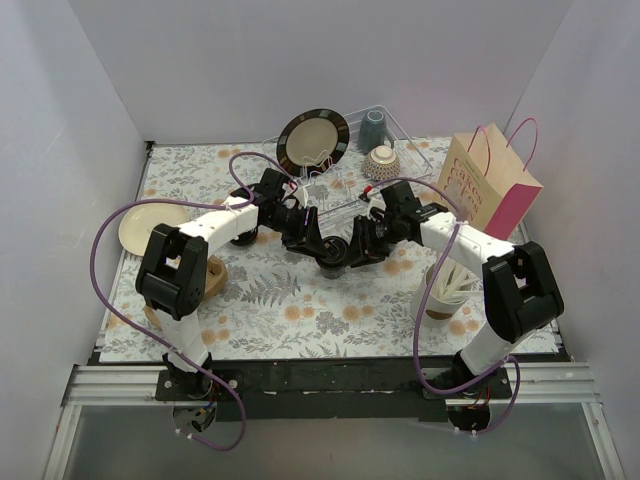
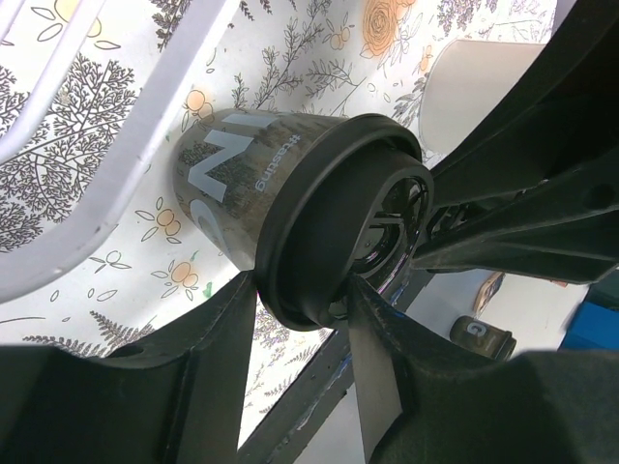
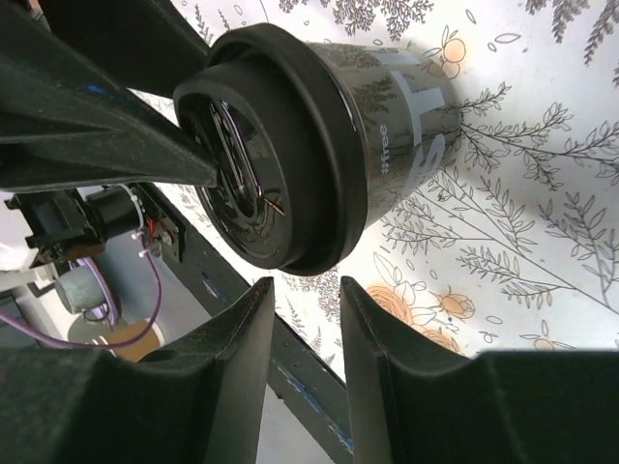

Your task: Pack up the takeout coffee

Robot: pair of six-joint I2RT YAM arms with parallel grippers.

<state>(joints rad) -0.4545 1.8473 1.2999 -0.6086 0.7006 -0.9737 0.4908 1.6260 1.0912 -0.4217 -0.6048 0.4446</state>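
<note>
**Desk:** Where's the coffee?

**Me:** It's in the middle of the table, over the flowered mat (image 1: pixel 280 300), between my two arms. It's one black cup (image 2: pixel 227 179) with its lid (image 2: pixel 338 237) on. My left claw (image 2: pixel 300 304) pinches it across the lid's rim, a finger on either side.

**Desk:** And the right claw?

**Me:** My right claw (image 3: pixel 305 290) stands narrow, with a slit of a gap and nothing in it. Its tips are just under the lid's edge, and I can't tell if they touch.

**Desk:** Which step is this?

**Me:** I'd call it a handover, left to right, since the paper bag (image 1: pixel 490 185) stands at the far right. Next, the right needs a firm hold before the left lets go.

**Desk:** Anything slippery?

**Me:** The lid is smooth moulded plastic, rather glossy, with a raised lip. The cup is glossy plastic, tapered, with pale lettering. I'd take the wall gently, because plastic dents.
</note>
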